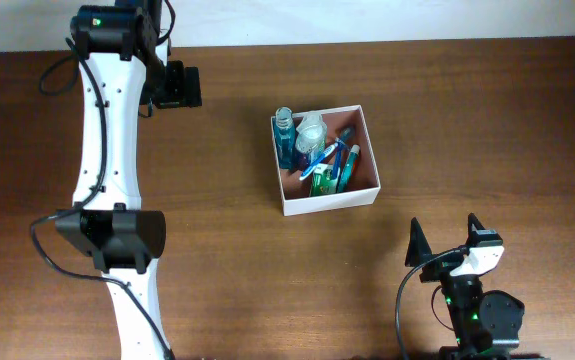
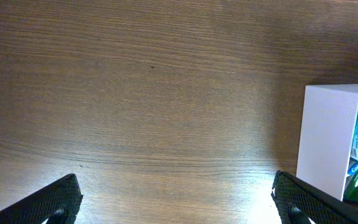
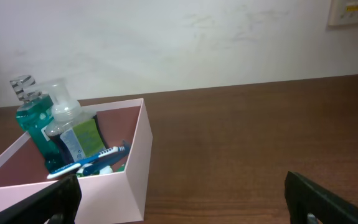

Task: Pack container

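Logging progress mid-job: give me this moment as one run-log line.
square white-walled, reddish-brown-lined container: blue and green toiletries inside | left gripper: open, empty, apart from container | right gripper: open, empty, apart from container

Looks like a robotics lab or test room to me, not anyone's home. A left arm [image 1: 107,150] and a right arm [image 1: 477,310] are set up at a plain wood table [image 1: 267,290] with loose black cables [image 1: 33,235]. A blank white wall [image 3: 166,43] with one wall plate [image 3: 352,12] stands behind, and a container [image 1: 332,201] of toiletries sits on the table.
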You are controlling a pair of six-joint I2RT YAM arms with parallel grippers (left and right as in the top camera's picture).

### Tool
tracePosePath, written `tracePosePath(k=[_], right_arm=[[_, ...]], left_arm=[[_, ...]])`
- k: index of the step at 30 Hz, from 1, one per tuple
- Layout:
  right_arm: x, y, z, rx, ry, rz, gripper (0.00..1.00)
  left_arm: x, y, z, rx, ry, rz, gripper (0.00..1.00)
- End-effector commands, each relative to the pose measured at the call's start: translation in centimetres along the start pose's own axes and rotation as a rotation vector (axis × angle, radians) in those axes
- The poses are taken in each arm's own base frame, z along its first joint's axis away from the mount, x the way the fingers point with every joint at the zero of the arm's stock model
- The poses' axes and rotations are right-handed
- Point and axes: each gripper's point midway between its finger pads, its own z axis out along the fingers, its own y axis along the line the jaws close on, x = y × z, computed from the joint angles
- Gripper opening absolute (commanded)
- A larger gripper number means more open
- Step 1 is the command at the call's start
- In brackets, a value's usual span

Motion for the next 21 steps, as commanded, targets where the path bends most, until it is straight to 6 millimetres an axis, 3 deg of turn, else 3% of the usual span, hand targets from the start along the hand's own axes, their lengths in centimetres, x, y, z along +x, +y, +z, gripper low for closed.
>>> tracePosePath(k=[1,3,7,11,15,21], right_arm=[[0.1,0.0,0.0,-0.004,-0.003,-0.008,0.99],[0.1,0.0,0.0,-0.004,-0.003,-0.008,0.99],[0.1,0.0,0.0,-0.004,-0.003,-0.008,0.99],[0.1,0.0,0.0,-0.004,-0.003,-0.008,0.98],[0.1,0.0,0.0,-0.004,-0.003,-0.008,0.99],[0.1,0.0,0.0,-0.004,-0.003,-0.008,0.99]], left_arm=[[0.1,-0.1,-1.3,0.012,-0.025,-0.007,0.99],[0.1,-0.1,-1.3,0.012,-0.025,-0.007,0.99],[-0.3,1.8,-1.4,-0.094,-0.047,-0.008,0.99],[-0.3,1.7,-1.4,-0.096,-0.047,-0.007,0.99],[-0.1,1.0,-1.9,-0.087,-0.049,0.007,0.99],[0.9,-1.5,-4.4,-0.048,-0.111,0.059,0.99]])
